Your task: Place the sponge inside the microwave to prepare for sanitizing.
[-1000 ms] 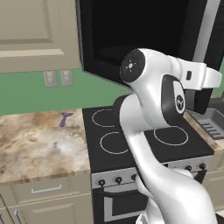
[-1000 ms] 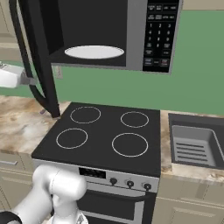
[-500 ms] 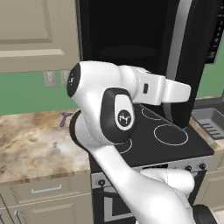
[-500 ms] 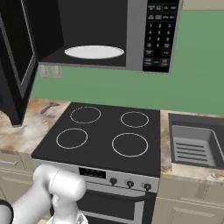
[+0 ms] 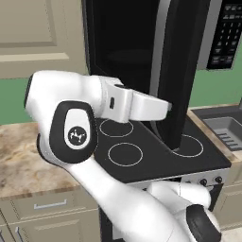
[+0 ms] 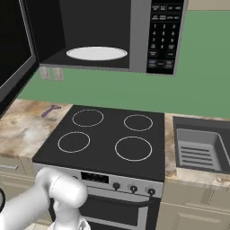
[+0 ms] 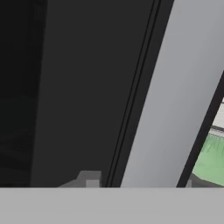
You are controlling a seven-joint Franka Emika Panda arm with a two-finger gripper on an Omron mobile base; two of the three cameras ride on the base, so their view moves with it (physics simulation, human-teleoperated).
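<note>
Since half a second ago: door (image 5: 182, 71) swung wider; arm elbow lower in the left base view. Microwave (image 6: 108, 33): open above the stove (image 6: 105, 139), white turntable (image 6: 96, 53) bare inside. Door crosses between arm and cavity. Purple object (image 6: 50, 109): on the counter (image 6: 20, 128) left of the stove. Sink (image 6: 200, 148): right. Sponge: not located. Gripper: against the door; finger spacing cannot be told.

A black stove (image 6: 108, 141) has four ring burners. A grey sink (image 6: 200, 150) is just beside it. A small purple thing (image 6: 50, 110) lies on the counter (image 6: 20, 130) on its other side.
</note>
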